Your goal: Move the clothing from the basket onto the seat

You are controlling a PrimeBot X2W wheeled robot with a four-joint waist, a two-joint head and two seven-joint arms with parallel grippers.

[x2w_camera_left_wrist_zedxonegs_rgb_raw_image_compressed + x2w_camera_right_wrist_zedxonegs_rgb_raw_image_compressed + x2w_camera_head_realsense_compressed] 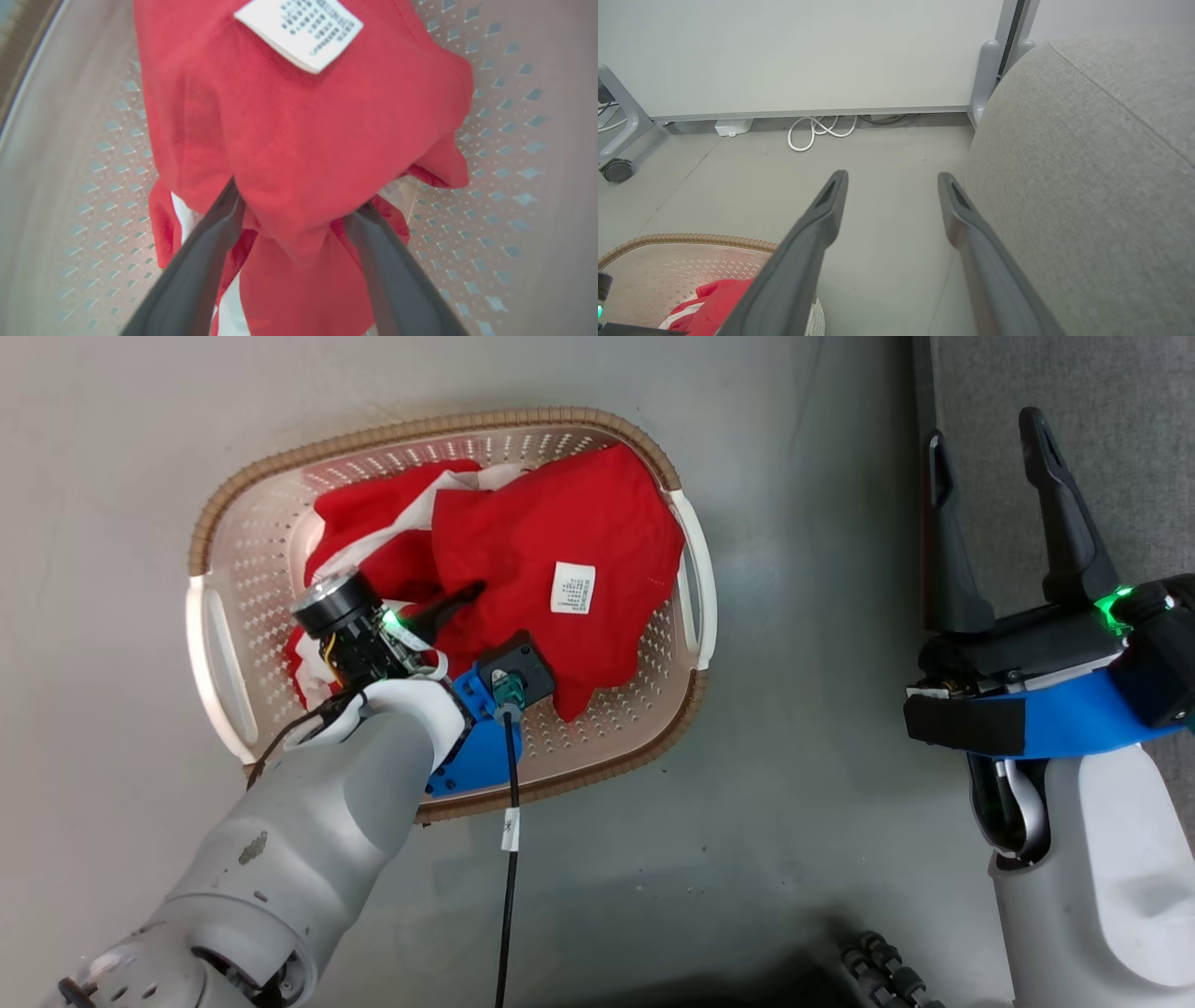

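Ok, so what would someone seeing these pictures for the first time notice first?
The bright red clothing, one piece showing a white tag, heaped in the cream basket on the grey floor. Next, the left gripper down inside that basket, jaws open to either side of a bunched fold of the red fabric. Off to the right, the right gripper hangs open and empty beside the big grey seat.

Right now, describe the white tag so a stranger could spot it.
Find the cream perforated basket with a brown rim on the floor. Red clothing lies in it, the tag on top. It is the only small printed white rectangle, unlike the long white stripes.
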